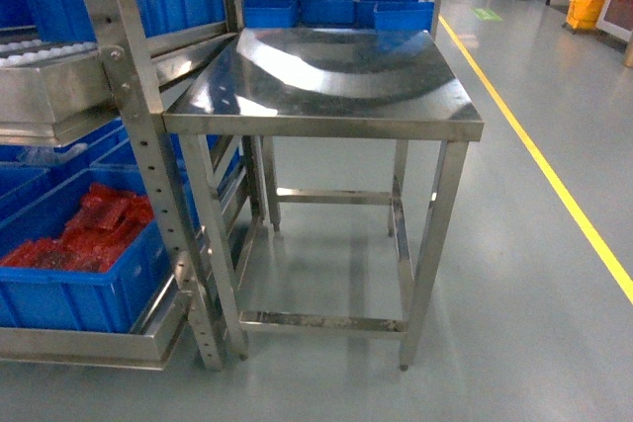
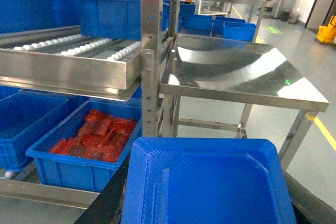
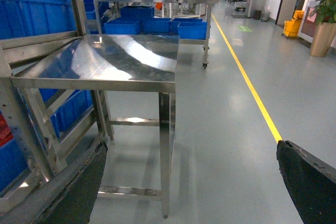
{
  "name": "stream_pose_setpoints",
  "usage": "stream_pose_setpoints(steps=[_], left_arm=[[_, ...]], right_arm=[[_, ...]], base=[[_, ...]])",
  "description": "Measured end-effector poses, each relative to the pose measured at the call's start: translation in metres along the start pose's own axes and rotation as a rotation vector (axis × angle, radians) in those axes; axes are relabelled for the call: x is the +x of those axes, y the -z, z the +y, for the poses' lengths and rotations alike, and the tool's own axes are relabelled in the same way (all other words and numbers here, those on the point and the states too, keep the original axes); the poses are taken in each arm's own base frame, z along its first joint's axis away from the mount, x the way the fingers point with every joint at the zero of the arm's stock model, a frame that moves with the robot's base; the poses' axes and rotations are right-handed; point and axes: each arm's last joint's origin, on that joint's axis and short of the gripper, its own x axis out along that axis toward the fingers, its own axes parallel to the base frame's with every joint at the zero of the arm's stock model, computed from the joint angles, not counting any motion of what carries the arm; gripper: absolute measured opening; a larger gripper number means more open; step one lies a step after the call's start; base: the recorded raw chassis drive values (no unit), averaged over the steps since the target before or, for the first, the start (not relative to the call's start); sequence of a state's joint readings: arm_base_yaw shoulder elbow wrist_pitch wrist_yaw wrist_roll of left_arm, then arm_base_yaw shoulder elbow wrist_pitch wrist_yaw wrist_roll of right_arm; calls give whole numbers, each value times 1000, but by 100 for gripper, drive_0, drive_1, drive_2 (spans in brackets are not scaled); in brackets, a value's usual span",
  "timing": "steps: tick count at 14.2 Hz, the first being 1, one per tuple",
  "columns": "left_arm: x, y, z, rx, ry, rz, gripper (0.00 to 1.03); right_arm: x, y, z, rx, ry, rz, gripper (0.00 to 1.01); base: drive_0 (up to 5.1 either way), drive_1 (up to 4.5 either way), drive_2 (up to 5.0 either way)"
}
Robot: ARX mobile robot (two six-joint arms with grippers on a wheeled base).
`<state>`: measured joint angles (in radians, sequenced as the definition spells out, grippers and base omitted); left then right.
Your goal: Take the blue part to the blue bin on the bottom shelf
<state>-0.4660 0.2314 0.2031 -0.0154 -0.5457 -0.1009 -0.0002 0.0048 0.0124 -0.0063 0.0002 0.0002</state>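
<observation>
The blue part [image 2: 210,179] fills the bottom of the left wrist view, a flat blue square with a stepped rim. My left gripper [image 2: 209,195] is shut on it, a black finger [image 2: 107,200] showing on each side. It hangs in front of the rack, to the right of the bottom shelf [image 2: 42,192]. On that shelf the blue bin [image 2: 26,124] stands at the far left, beside a like tote holding red bags [image 2: 92,137]. My right gripper [image 3: 191,153] is open with nothing in it, above the grey floor by the steel table. Neither gripper shows in the head view.
A steel table [image 1: 326,76] stands right of the rack post [image 1: 148,165]. A roller shelf [image 2: 68,61] juts out above the totes. More blue totes [image 1: 336,9] sit behind the table. A yellow floor line [image 1: 554,185] runs along the right.
</observation>
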Motion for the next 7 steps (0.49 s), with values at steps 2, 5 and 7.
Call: stream_pose_setpoints(steps=[2, 5, 7], left_arm=[[0, 0, 0, -1, -1, 0, 43], [0, 0, 0, -1, 0, -1, 43], [0, 0, 0, 0, -1, 1, 43]], right_arm=[[0, 0, 0, 0, 0, -2, 98], [0, 0, 0, 0, 0, -2, 98], [0, 0, 0, 0, 0, -1, 98]], base=[[-6, 404, -416], [0, 411, -410], [9, 419, -402]])
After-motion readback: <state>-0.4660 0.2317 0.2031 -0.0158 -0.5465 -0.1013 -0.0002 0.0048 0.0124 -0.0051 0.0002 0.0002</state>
